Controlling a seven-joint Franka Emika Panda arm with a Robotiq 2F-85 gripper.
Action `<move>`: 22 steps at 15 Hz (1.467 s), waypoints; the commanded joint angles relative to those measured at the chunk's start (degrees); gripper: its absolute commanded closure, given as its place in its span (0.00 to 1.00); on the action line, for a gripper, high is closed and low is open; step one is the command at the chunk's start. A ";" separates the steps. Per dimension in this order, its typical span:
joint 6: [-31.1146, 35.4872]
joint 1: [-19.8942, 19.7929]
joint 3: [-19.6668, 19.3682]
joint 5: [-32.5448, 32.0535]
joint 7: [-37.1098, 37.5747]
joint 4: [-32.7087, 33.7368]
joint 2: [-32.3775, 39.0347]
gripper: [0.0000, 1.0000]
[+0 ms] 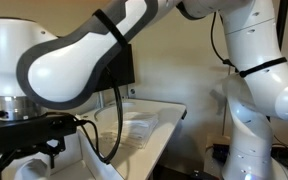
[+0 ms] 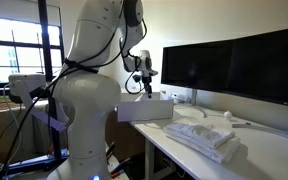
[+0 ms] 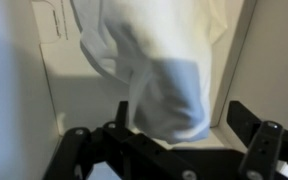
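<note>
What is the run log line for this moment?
gripper: open | white cloth: just ahead, not gripped | folded towels: on table

Cloth point(image 3: 159, 70) lies ahead of the fingers point(image 3: 249, 128), its end between them. In an exterior view, a box point(image 2: 144, 110) sits below the fingers; folded towels point(image 2: 209, 135) lie on the counter point(image 2: 274, 155) beyond, monitors point(image 2: 234, 65) behind.
</note>
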 commanded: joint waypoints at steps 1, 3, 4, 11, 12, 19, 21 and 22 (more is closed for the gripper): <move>8.45 -3.03 2.23 6.04 -10.22 0.15 3.25 0.00; 10.43 -4.65 4.46 12.90 -18.21 0.90 5.11 0.00; 10.39 -5.19 5.25 15.81 -21.63 1.33 5.82 0.00; 3.51 -2.53 2.17 17.64 -26.38 1.77 3.21 0.32; 2.44 -2.22 1.64 16.73 -26.04 1.91 2.93 0.40; -5.61 -2.33 1.45 15.01 -28.39 5.11 2.78 0.85; -6.53 -2.51 2.02 15.73 -30.61 6.50 3.62 0.98; -7.04 -2.45 2.15 15.70 -31.64 7.21 3.98 0.99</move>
